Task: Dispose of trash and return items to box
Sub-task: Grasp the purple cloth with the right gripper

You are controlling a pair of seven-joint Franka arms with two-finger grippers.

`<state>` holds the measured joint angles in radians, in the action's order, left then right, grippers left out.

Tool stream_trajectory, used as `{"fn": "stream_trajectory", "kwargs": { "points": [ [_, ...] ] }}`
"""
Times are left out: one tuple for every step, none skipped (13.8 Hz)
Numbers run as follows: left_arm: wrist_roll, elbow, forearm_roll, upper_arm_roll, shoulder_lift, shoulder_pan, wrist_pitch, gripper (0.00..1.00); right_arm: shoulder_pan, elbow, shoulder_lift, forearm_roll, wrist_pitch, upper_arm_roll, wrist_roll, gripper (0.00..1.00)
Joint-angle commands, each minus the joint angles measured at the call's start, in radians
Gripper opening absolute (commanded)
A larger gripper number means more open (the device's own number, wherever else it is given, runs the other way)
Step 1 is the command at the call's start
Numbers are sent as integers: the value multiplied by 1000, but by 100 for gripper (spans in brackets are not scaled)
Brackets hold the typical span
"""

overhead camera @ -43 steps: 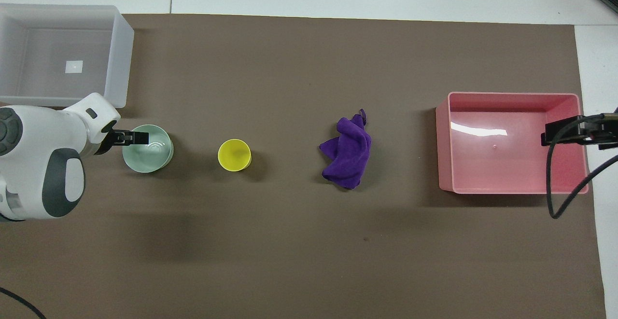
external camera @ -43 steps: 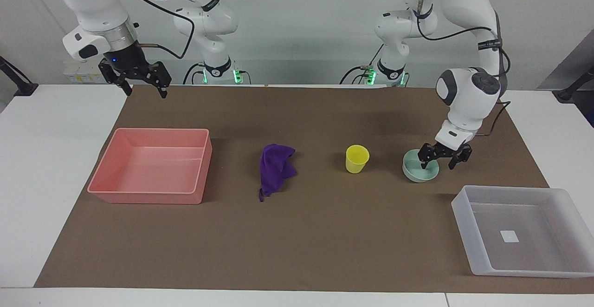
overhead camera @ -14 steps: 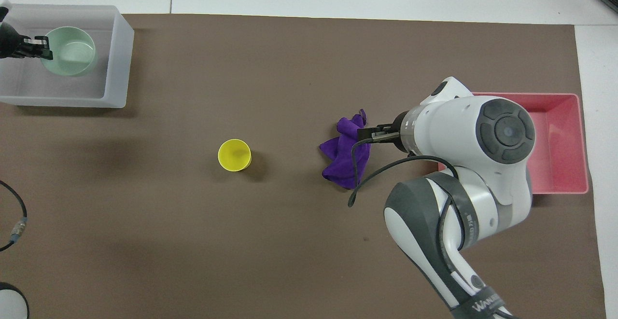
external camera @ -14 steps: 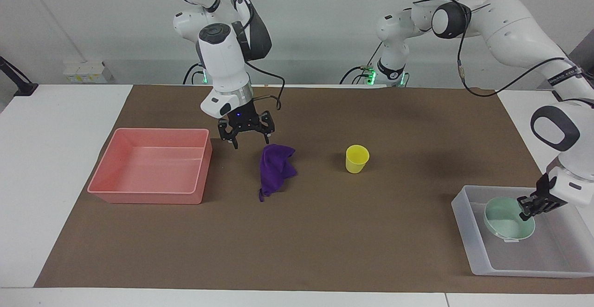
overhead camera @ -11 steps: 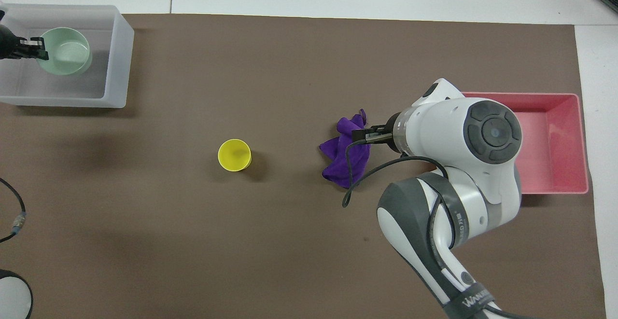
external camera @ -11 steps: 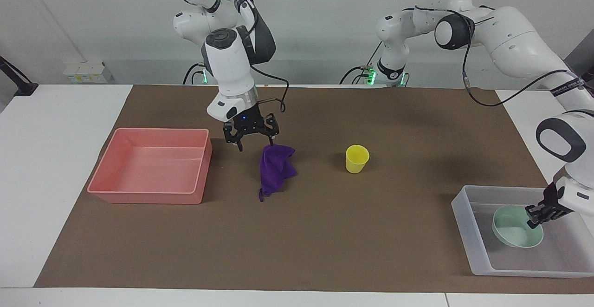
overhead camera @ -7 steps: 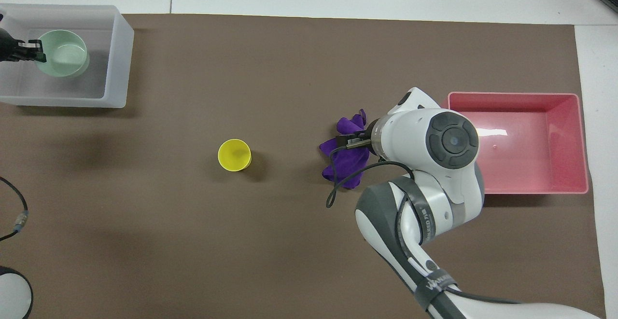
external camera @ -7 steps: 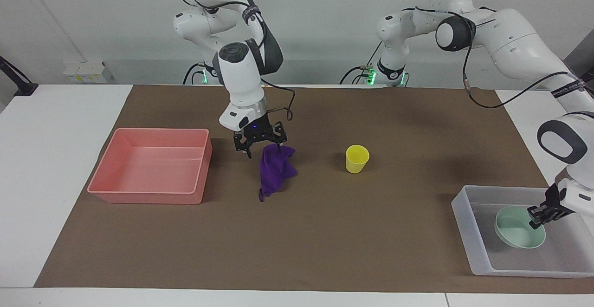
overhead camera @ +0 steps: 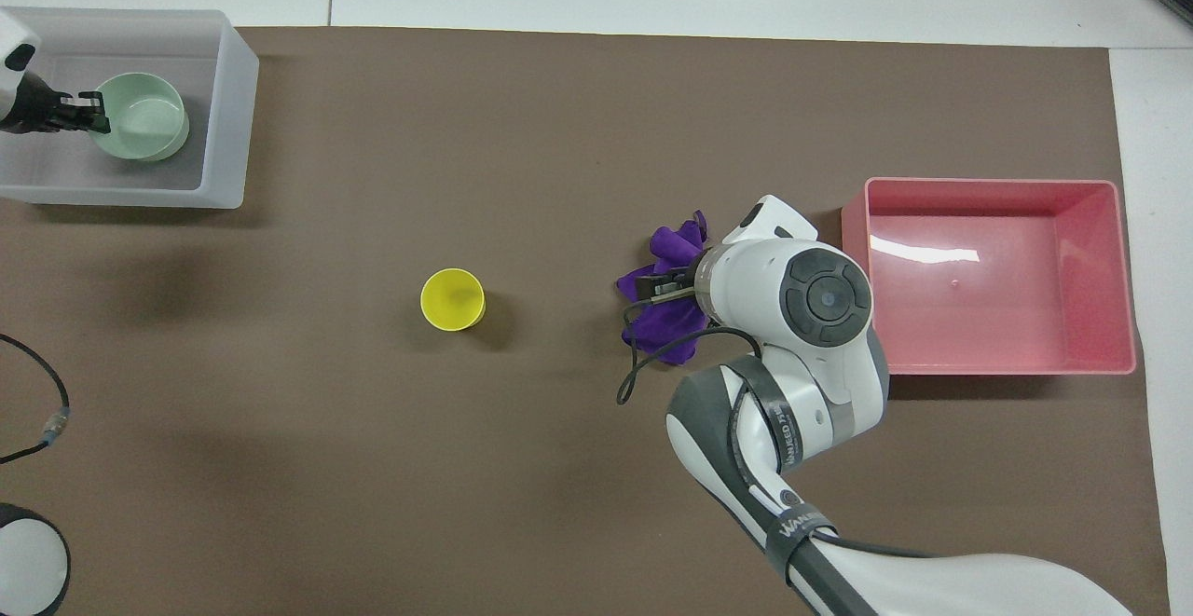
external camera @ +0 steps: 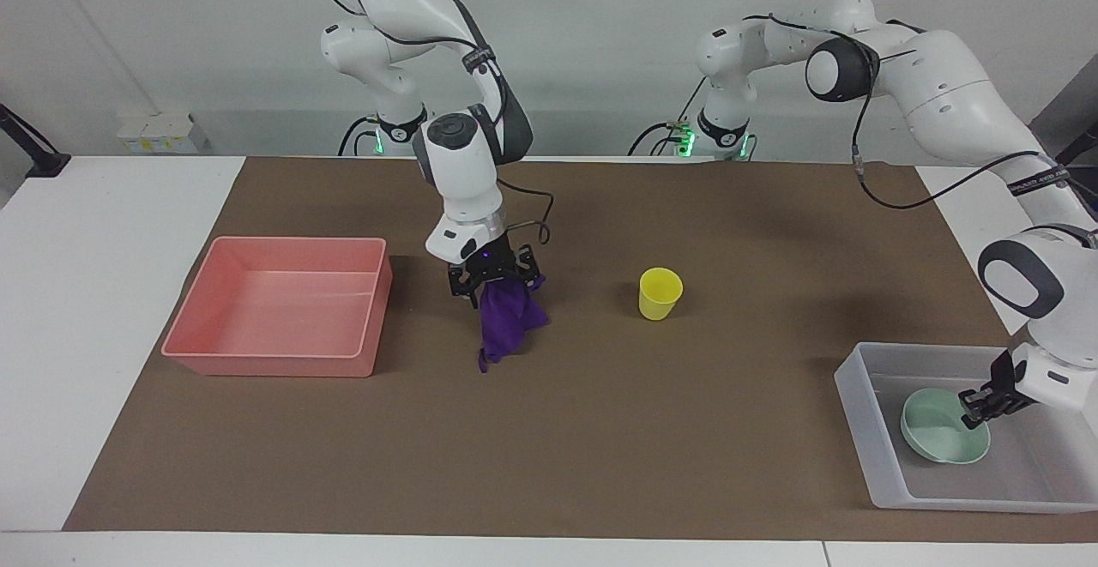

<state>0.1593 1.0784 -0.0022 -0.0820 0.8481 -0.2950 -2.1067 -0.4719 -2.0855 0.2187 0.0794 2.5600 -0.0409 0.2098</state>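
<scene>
The right gripper (external camera: 495, 286) sits low on the purple cloth (external camera: 508, 322), at the end of it nearest the robots, fingers straddling the bunched fabric; they have not closed on it yet. The pink bin (external camera: 283, 305) lies beside this gripper, toward the right arm's end, handy for dropping the trash. The left gripper (external camera: 978, 408) is down inside the translucent box (external camera: 866, 430), at the rim of the mint-green bowl (external camera: 939, 438) resting there, apparently pinching it. The yellow cup (external camera: 660, 293) waits between the two grippers.
</scene>
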Motion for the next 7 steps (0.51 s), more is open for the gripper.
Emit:
{"fn": "stream_trajectory", "kwargs": {
  "points": [
    [3,28,27,-4,-69,7,46,89,-4,-27,-1,22,31,-1,-3,84],
    [5,28,28,-5,-96,13,83,96,-16,-28,-2,22,26,-1,-4,55],
    [5,34,28,-7,-130,13,99,100,-22,-27,-1,22,26,-1,-4,13],
    [5,66,27,-8,-183,19,117,100,-24,-19,-1,22,22,-1,-1,0],
    [3,116,30,-9,-239,37,126,100,-22,-16,-1,8,17,-1,-3,0],
    [3,179,28,-9,-309,69,125,100,-22,-8,-8,7,3,-2,-1,0],
    [-3,260,27,-9,-384,103,125,100,-14,5,-18,8,-30,-2,6,0]
  ]
}}
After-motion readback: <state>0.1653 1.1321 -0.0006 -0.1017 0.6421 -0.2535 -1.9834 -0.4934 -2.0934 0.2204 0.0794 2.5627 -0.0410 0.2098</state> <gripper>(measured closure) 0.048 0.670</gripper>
